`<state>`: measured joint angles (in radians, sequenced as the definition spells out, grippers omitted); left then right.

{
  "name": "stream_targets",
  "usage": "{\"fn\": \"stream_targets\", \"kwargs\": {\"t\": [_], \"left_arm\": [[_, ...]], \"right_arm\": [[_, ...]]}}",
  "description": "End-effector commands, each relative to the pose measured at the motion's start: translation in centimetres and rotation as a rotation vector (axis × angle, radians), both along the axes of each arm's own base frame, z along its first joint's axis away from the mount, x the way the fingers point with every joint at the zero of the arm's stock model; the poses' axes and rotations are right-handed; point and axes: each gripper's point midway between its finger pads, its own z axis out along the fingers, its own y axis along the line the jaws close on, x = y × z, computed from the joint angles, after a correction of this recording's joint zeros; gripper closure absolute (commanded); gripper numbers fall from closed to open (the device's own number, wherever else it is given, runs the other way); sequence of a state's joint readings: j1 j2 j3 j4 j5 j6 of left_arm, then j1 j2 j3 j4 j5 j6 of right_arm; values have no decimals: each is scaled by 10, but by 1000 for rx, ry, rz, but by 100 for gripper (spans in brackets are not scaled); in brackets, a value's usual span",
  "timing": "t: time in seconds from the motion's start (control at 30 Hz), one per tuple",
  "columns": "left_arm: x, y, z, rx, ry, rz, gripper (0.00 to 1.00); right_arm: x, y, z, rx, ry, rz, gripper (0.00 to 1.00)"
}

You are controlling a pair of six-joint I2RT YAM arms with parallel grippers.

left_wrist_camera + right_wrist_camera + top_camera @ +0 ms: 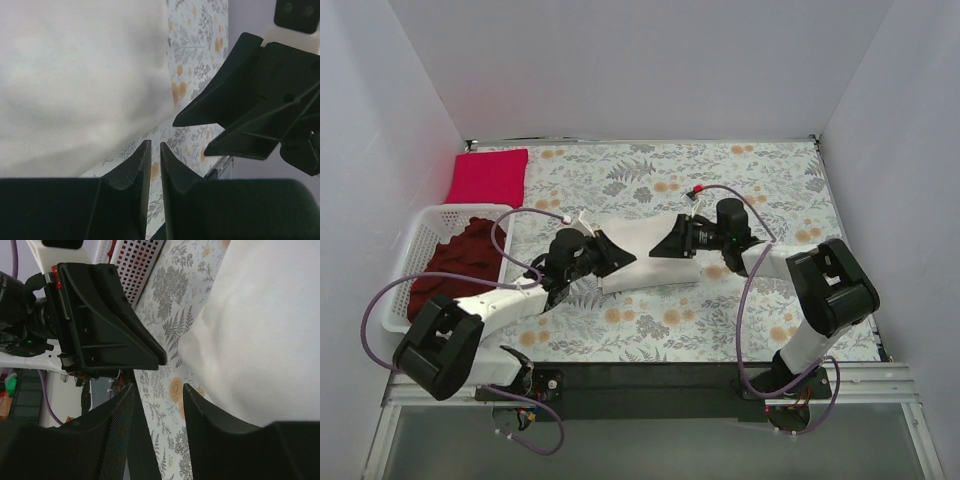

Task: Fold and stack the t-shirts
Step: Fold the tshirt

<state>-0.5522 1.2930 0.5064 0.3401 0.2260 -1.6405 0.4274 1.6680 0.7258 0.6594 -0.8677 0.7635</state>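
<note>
**Cream tee mid-table, both claws moving above it**

The big cream-white t-shirt (645, 272) is lying in the middle of the floral table cloth (720, 180) as a flat, roughly rectangular bundle. Up close the fabric looks soft and matte, with shallow dents and a rounded, slightly puffy edge.

The left gripper (155, 150) comes in from the shirt's left side. Its fingers are black, smooth, wedge-shaped plastic, and they're only a crack apart. You can see the leafy print of the table cloth through the slit, so it's not pinching anything. The tips hang above the shirt.

The right gripper (159, 387) comes in from the other side, the same angular black style. Its fingers are clearly spread, and one has a fine mesh-like texture on its inner face. The gap between them shows just table cloth, with the shirt's edge right next to one finger. From above, the two claws point tip to tip, close together over the shirt.

The crimson-pink t-shirt (488, 176) is a neat flat rectangle in the far left corner. The dark maroon t-shirt (455, 262) is a crumpled, wrinkly heap inside the white plastic lattice basket (415, 232) at the left edge, whose walls are a grid of small square holes.
</note>
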Motion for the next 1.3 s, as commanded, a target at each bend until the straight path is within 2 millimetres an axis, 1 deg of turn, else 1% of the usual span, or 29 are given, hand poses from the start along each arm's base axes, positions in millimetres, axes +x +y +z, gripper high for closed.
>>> {"fn": "stream_targets", "kwargs": {"t": [0.0,0.03,0.07,0.1,0.17,0.2,0.23,0.27,0.33,0.37,0.43,0.53,0.57,0.63,0.67,0.73,0.77,0.8,0.87,0.93,1.0,1.03,1.07,1.1,1.13,1.17,1.2,1.23,1.27], "left_arm": [[-5,-15,-14,4,58,-28,89],[-4,-17,-22,1,74,-27,90],[-5,-18,-28,1,92,-28,91],[-9,-21,-45,-2,143,-34,92],[-13,-20,-62,-5,197,-27,94],[-17,-18,-73,-1,227,-21,94],[-22,-13,-90,15,273,4,96],[-25,-9,-99,25,300,19,97],[-29,-1,-116,56,345,57,99],[-34,4,-124,67,371,73,100],[-38,11,-130,82,400,95,100],[-41,22,-133,106,414,137,100],[-38,25,-126,103,387,148,100],[-37,28,-121,118,373,153,100],[-33,26,-109,105,343,152,100],[-27,21,-92,99,306,133,100],[-25,20,-83,87,288,129,100],[-21,18,-67,69,247,127,100],[-16,20,-51,56,199,143,100],[-16,23,-48,61,180,149,99],[-18,26,-54,70,188,161,99],[-22,30,-64,75,216,175,99],[-25,31,-71,78,232,178,99],[-25,31,-74,64,237,185,100],[-29,34,-88,74,273,198,100],[-38,39,-101,69,320,219,100],[-39,40,-105,57,327,228,100],[-42,42,-110,52,342,233,100],[-47,44,-116,43,372,238,100]], "right_arm": [[-7,18,-3,17,28,-47,49],[-6,20,-7,21,27,-61,49],[-9,24,-22,7,66,-60,49],[-12,26,-28,16,103,-59,49],[-20,32,-50,25,139,-36,50],[-24,33,-59,26,173,-34,50],[-28,34,-68,27,217,-37,51],[-34,30,-90,11,261,-46,52],[-37,24,-114,-32,320,-78,54],[-44,17,-132,-67,366,-94,55],[-47,10,-144,-92,385,-120,55],[-49,2,-145,-120,385,-145,56],[-44,2,-135,-115,342,-142,56],[-39,3,-125,-117,319,-135,56],[-35,5,-109,-93,276,-130,56],[-32,5,-91,-60,245,-115,56],[-29,5,-76,-35,212,-111,56],[-29,4,-68,-20,204,-104,56],[-27,-2,-53,7,172,-106,56],[-25,-11,-49,14,156,-115,56],[-25,-19,-54,6,155,-126,56],[-21,-29,-60,-3,158,-156,56],[-26,-36,-72,-21,183,-171,56],[-26,-42,-78,-28,182,-187,57],[-21,-52,-86,-42,176,-217,56],[-28,-60,-102,-65,220,-234,56],[-27,-64,-104,-56,212,-241,57],[-26,-72,-113,-57,239,-263,57],[-30,-75,-117,-51,258,-267,58]]}}
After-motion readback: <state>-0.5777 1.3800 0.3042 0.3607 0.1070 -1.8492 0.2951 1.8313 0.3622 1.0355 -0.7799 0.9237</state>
